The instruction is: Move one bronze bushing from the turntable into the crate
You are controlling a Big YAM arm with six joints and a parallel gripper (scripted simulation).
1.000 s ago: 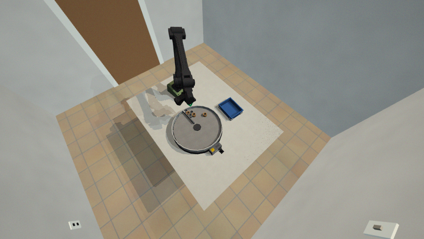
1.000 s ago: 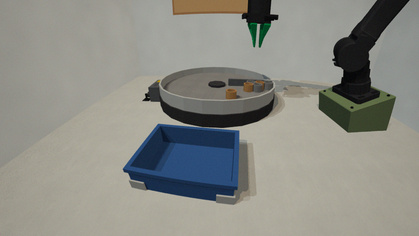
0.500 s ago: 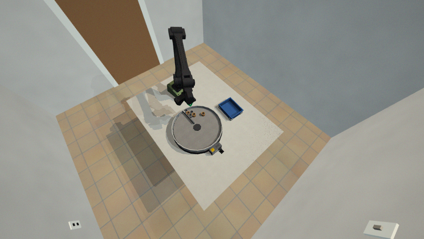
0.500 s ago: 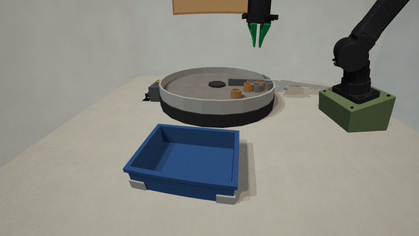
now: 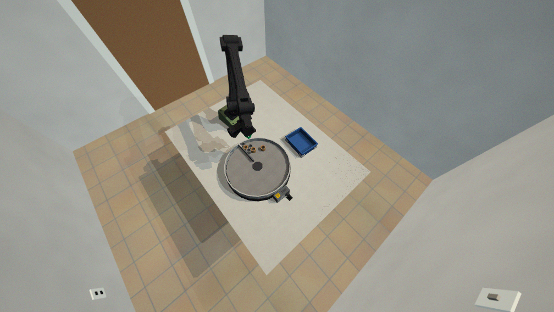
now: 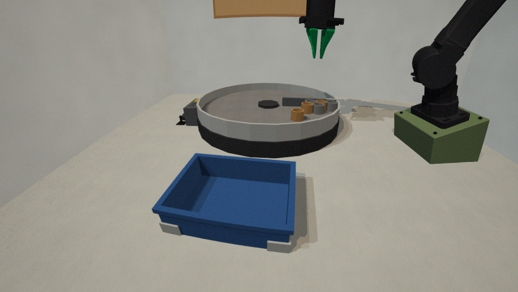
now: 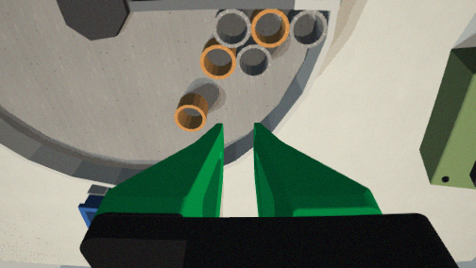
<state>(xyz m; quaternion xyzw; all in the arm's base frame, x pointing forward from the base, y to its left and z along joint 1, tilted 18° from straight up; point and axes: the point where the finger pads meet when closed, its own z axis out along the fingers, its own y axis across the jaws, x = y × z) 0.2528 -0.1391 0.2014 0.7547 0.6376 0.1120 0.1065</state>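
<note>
Table [image 5: 310, 201] [image 6: 380, 217] [image 7: 387, 118]: pale, faintly mottled, on tan floor tiles [image 5: 341, 217]. Walls [image 5: 348, 70] [image 6: 90, 47]: plain grey. Legible writing: none found. Bronze bushing [image 5: 262, 148] [image 6: 297, 114] [image 7: 191, 117]: orange-brown, hollow, upright on the turntable [image 5: 257, 182] [image 6: 267, 132] [image 7: 118, 94], apart from the cluster. Gripper [image 5: 248, 136] [image 6: 317, 57] [image 7: 238, 134]: fingers slightly parted, nothing between.

A pale, off-white table top [image 5: 310, 201] [image 6: 380, 217] [image 7: 378, 118] carries 1 round turntable [image 5: 258, 198] [image 6: 267, 132] [image 7: 101, 175], 1 blue crate [image 5: 308, 151] [image 6: 224, 223] [image 7: 84, 209] near it, and 1 green base block [image 5: 222, 117] [image 6: 455, 145] [image 7: 449, 146], apart from the crate. 1 small grey box [image 5: 284, 190] [image 6: 190, 115] adjoins the turntable's side.
</note>
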